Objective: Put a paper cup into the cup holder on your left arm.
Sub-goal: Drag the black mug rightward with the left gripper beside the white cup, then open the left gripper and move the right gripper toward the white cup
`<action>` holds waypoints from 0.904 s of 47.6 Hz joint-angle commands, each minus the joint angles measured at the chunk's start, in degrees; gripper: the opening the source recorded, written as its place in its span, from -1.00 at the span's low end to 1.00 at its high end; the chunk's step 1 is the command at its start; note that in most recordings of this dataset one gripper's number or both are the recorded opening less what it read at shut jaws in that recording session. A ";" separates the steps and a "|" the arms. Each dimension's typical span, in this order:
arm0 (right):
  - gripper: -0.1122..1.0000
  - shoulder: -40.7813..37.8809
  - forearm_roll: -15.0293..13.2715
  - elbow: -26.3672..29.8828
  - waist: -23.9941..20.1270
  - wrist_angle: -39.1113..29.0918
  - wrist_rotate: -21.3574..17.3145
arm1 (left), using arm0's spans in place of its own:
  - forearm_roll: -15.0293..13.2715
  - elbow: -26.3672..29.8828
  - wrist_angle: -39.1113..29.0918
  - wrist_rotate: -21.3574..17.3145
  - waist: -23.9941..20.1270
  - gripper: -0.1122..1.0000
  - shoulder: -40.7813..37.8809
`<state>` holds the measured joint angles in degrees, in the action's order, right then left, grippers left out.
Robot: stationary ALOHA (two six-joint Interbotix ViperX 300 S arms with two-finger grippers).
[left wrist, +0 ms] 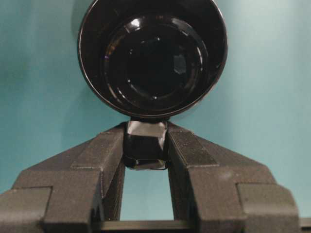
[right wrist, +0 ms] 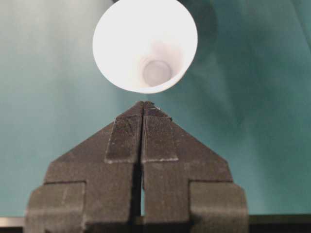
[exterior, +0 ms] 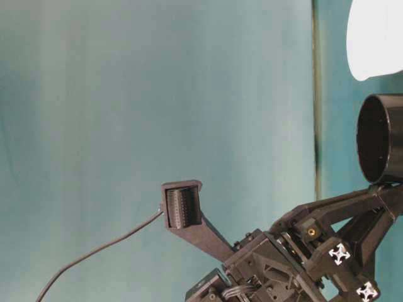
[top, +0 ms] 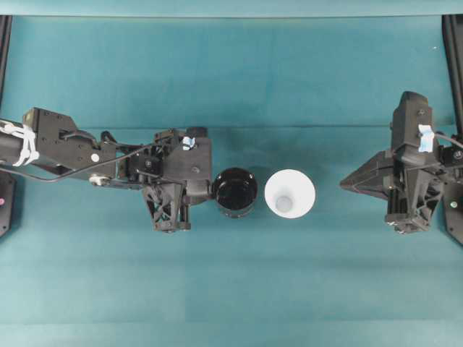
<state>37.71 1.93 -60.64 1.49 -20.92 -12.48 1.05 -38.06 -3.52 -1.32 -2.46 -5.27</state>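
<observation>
1. Left wrist view, bottom of frame: left gripper [left wrist: 146, 145], jaws partly closed, clamped on the stubby side tab [left wrist: 145, 148] of the cup holder [left wrist: 152, 58]; tab has a strip of grey tape on it.
2. Just past the jaws, upper centre: cup holder, glossy black, mouth facing the camera, nothing inside.
3. Right wrist view, bottom centre: right gripper [right wrist: 144, 109], jaws pressed fully together, holding nothing.
4. Just beyond its tips, upper centre: paper cup [right wrist: 145, 46], white, open end up, standing on the teal desk [right wrist: 48, 97]; apart from the jaws.
5. Overhead view: left gripper [top: 208, 189] left of centre, holder [top: 234, 192] at its tip; cup [top: 289, 194] just right of the holder, a small gap between them, not inside it.
6. Right gripper [top: 347, 183] at the right of frame, pointing at the cup, well apart.
7. Table-level view: holder [exterior: 381, 138] at right edge, cup [exterior: 374, 38] at upper right.
</observation>
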 commanded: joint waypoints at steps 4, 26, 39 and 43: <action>-0.87 0.18 -0.09 0.44 0.09 0.26 -0.18 | 0.09 0.79 0.18 0.09 -0.09 -0.28 -0.26; -0.87 0.18 -0.18 0.26 0.44 0.26 -0.18 | 0.09 0.88 -0.79 0.18 -0.53 0.27 -0.44; -0.87 0.18 -0.18 0.35 0.44 0.26 -0.26 | 0.09 1.23 0.18 -0.44 -0.53 0.86 -0.53; -0.87 0.09 -0.18 0.35 0.62 0.26 -0.44 | 0.09 1.14 -0.09 -0.44 -0.53 0.85 -0.53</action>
<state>37.71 1.85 -60.73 1.85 -20.92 -12.48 0.97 -37.79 -3.87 -1.67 -3.16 -6.06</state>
